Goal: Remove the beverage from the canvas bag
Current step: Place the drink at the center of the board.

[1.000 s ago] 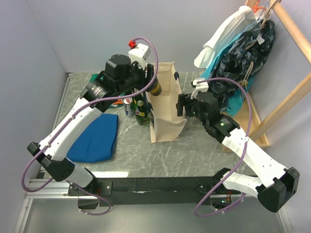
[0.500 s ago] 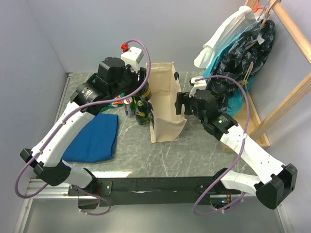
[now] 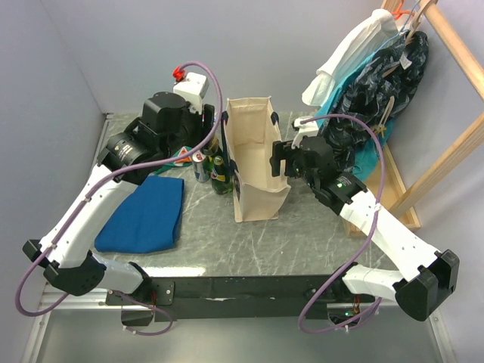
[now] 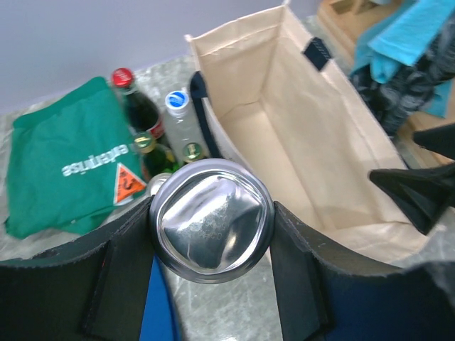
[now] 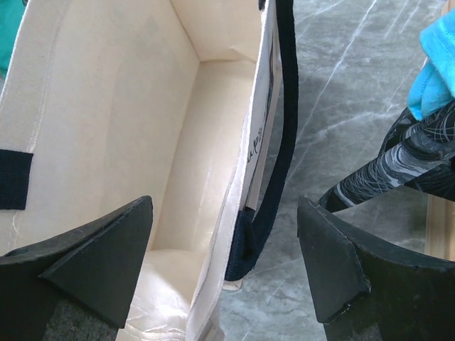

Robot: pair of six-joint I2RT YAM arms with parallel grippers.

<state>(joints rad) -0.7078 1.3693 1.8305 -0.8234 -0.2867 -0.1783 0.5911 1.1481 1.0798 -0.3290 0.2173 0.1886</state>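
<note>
The cream canvas bag point(image 3: 255, 162) stands upright mid-table with its mouth open; its inside point(image 4: 284, 135) looks empty in both wrist views. My left gripper point(image 4: 212, 229) is shut on a beverage can point(image 4: 211, 220), whose shiny silver end faces the camera. It holds the can in the air just left of the bag's rim point(image 3: 215, 134). My right gripper point(image 5: 224, 213) is open. Its fingers straddle the bag's right wall point(image 5: 242, 163) and navy handle point(image 5: 274, 177) without pinching them, and it shows at the bag's right side in the top view point(image 3: 280, 160).
Several bottles and a can point(image 3: 212, 168) stand left of the bag, among them a red-capped cola bottle point(image 4: 136, 103) and a clear bottle point(image 4: 182, 121). A green cloth point(image 4: 64, 163) lies behind them, a blue cloth point(image 3: 147, 212) in front. Clothes point(image 3: 378, 68) hang on a wooden rack point(image 3: 446, 159) at right.
My left gripper has moved left with the can, from the bag's left rim to just left of it. My right gripper has stayed at the bag's right wall.
</note>
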